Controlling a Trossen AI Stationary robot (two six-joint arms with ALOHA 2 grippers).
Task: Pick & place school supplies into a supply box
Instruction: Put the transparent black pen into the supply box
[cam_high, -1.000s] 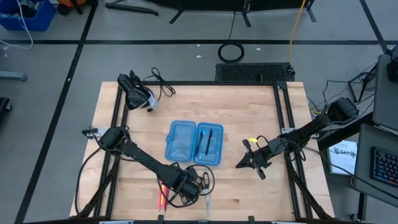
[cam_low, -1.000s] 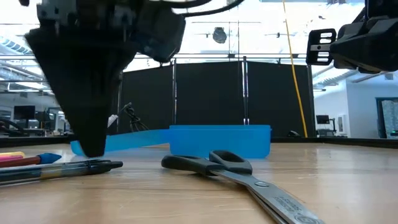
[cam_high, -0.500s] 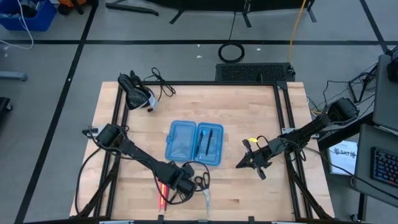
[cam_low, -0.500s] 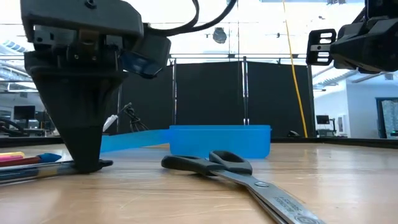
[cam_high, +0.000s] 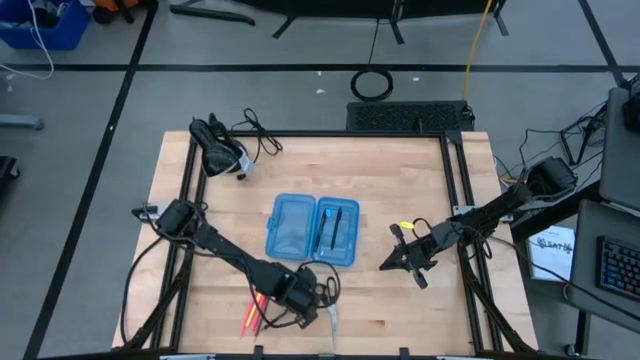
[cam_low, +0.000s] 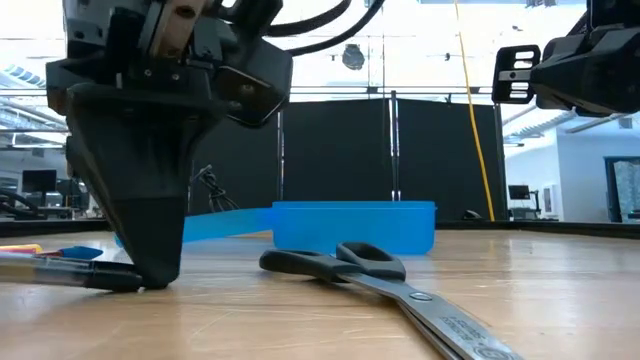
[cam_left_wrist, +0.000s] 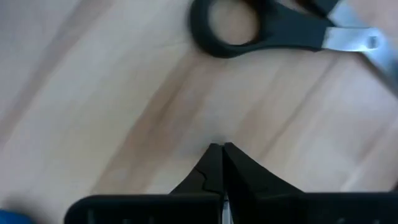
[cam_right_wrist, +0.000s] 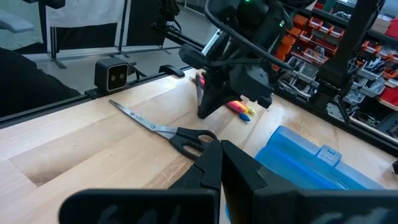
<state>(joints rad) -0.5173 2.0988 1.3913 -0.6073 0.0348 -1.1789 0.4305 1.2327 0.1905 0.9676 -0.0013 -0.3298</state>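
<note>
Beside left pincer (cam_low: 150, 280), scissors (cam_low: 390, 280) blades toward camera

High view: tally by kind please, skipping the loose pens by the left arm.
supply box: 1
dark pens inside it: 2
scissors: 1
end effectors: 2 (left end effector, right end effector)
Total: 6

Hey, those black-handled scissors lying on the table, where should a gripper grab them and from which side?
Grip the black-handled scissors with silver blades at the narrow neck where handles meet blades, coming straight down from above: they lie flat and closed on the wooden table, with bare wood on both sides.
</note>
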